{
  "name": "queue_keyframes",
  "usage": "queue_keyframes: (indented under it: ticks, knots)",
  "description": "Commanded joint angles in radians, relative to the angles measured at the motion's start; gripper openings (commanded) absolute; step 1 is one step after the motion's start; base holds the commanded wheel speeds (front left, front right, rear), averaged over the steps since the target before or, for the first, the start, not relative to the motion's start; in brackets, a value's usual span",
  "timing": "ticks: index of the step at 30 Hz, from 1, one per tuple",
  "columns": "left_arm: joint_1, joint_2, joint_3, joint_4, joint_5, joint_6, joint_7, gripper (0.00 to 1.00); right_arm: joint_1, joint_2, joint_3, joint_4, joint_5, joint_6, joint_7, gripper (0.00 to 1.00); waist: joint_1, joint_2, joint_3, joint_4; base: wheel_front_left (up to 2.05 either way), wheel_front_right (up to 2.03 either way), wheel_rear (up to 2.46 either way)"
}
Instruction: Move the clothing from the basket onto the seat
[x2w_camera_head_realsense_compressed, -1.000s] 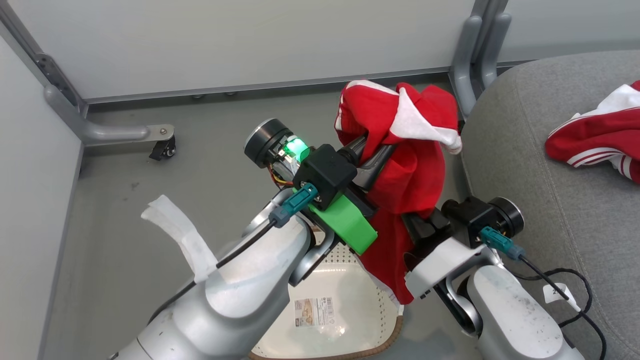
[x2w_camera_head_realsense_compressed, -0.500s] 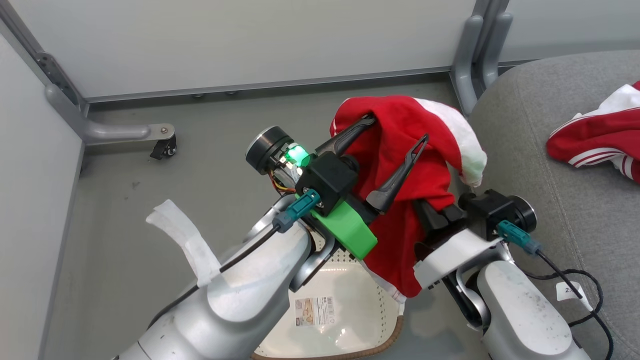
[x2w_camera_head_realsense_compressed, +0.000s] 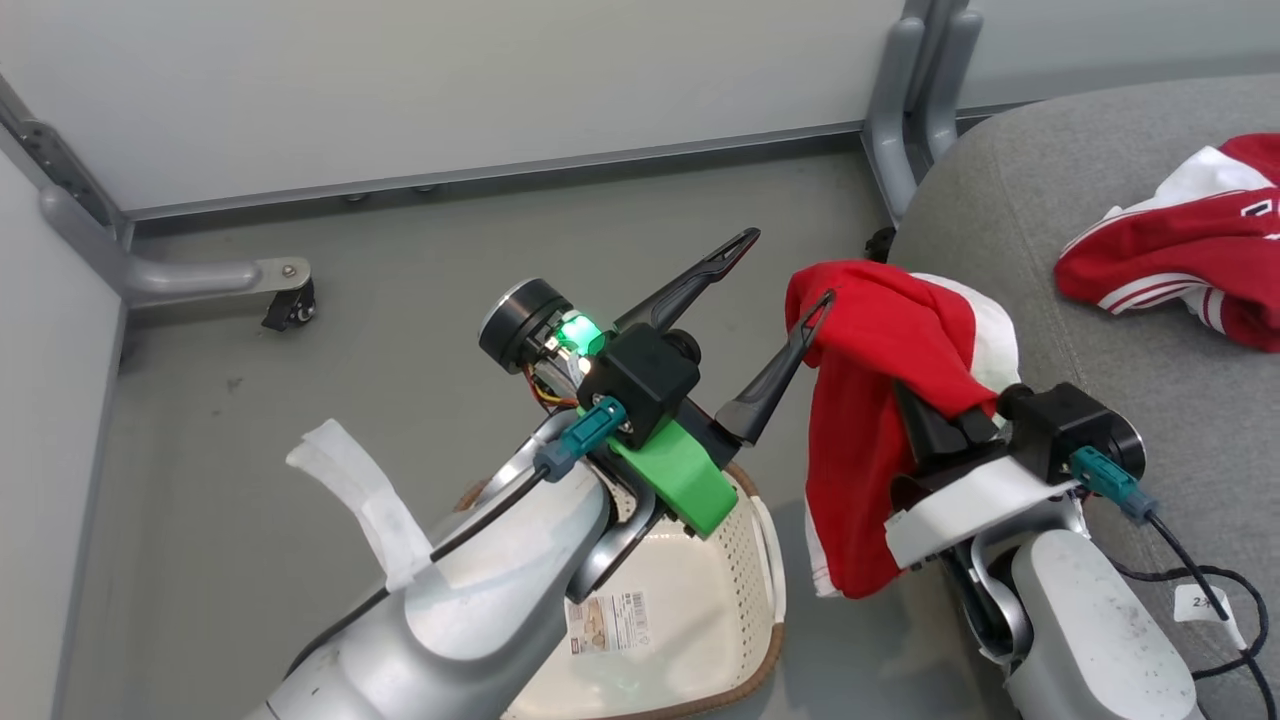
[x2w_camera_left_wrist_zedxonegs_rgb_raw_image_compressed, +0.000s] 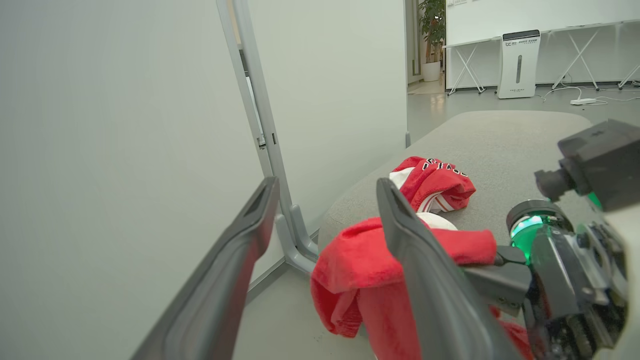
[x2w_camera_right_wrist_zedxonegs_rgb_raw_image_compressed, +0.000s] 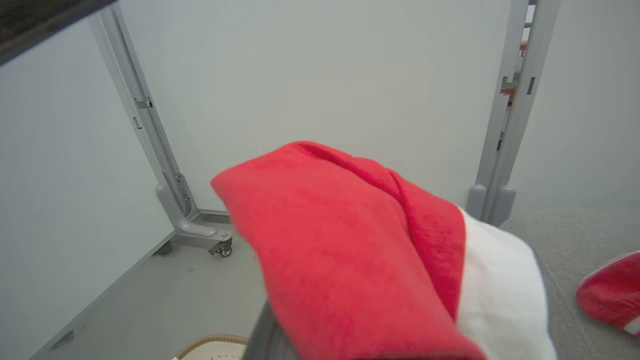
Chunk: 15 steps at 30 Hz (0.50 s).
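Head view: the left gripper (x2w_camera_head_realsense_compressed: 785, 270) stands wide open and empty above the laundry basket (x2w_camera_head_realsense_compressed: 752, 560), whose barcode label (x2w_camera_head_realsense_compressed: 605, 620) shows on its bare bottom. Beside it, the right gripper (x2w_camera_head_realsense_compressed: 932, 428) holds a red-and-white garment (x2w_camera_head_realsense_compressed: 880, 330) aloft, dark fingers drawn together under the cloth. The garment hangs over the floor (x2w_camera_head_realsense_compressed: 300, 480) between basket and grey couch seat (x2w_camera_head_realsense_compressed: 1000, 220). A second red garment (x2w_camera_head_realsense_compressed: 1170, 240) lies crumpled on the seat.

Left wrist view: the two dark fingers are spread apart with nothing between them. Beyond them the held garment droops from the right gripper at the seat's near edge, with the second garment resting farther back on the cushion.

Right wrist view: red cloth with a white panel drapes over the fingers and hides them. The basket's brown rim peeks in below, and the seat and the second garment sit at the right.
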Motion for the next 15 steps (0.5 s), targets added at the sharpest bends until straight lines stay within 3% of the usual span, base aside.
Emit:
queue_keyframes:
  ticks: [1,15]
  knots:
    - [0.015,0.008,-0.003,0.000,-0.005,0.001,-0.005,1.00,0.018,0.001,-0.015,-0.012,-0.005,-0.001,-0.003,0.00,0.0000,0.0089,0.005,-0.030,0.00,0.00,0.00]
    - [0.027,0.008,-0.038,0.005,-0.006,0.000,-0.001,1.00,0.104,0.006,-0.136,-0.103,-0.043,-0.001,-0.003,0.00,0.0000,0.0089,0.027,-0.189,0.00,0.00,0.00]
